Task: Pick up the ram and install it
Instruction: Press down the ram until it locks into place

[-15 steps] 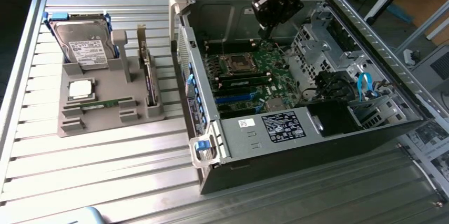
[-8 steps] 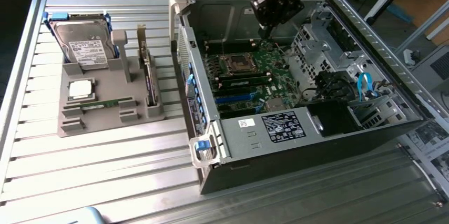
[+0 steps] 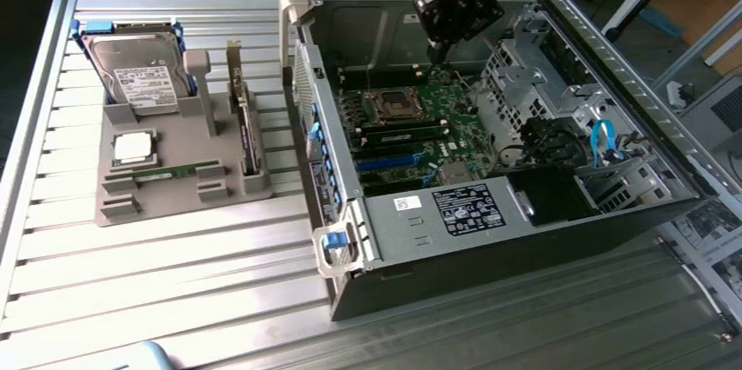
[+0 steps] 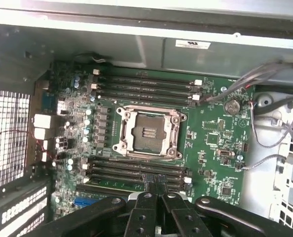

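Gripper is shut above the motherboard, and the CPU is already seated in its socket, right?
Not quite. The wrist view shows the socket empty; the CPU lies on the tray in the exterior view. The gripper is indeed shut above the motherboard.

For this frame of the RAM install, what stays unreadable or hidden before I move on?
- Whether a ram sits in the slots by the shut pincer: wrist view, the fingers cover that stretch.
- Pincer tips: exterior view, dark against the case wall.
- The ram on the grey holder: exterior view, too small to read.
- Power supply label: exterior view, text too small.
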Robot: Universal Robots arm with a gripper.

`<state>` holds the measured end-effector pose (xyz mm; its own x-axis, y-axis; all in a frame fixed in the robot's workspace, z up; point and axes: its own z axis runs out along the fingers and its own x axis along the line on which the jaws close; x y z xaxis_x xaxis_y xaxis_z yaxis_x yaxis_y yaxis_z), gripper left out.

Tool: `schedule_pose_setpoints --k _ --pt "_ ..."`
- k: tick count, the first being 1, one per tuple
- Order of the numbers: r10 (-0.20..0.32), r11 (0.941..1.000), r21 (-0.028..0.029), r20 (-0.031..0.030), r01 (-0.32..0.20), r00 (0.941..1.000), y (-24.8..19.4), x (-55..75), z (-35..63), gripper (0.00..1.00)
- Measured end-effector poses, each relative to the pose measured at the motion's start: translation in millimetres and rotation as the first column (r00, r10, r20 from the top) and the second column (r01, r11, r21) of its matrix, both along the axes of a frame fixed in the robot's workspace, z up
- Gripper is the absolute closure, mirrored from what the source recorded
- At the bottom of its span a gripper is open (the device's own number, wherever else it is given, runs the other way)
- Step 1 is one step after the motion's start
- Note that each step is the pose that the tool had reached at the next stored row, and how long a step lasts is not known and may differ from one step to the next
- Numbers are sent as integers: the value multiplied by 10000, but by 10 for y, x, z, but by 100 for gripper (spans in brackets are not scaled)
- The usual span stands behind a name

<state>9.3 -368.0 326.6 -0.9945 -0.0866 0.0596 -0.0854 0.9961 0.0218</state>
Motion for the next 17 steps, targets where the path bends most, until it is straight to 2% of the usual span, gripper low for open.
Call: schedule_pose_setpoints --k 7,11,17 --pt "-754 9971 0 0 754 9971 0 -1 -2 89" --pt "-1179 9930 0 0 1179 9930 0 -1 -2 89" --pt "-1198 9928 0 0 1198 9928 0 -1 -2 89"
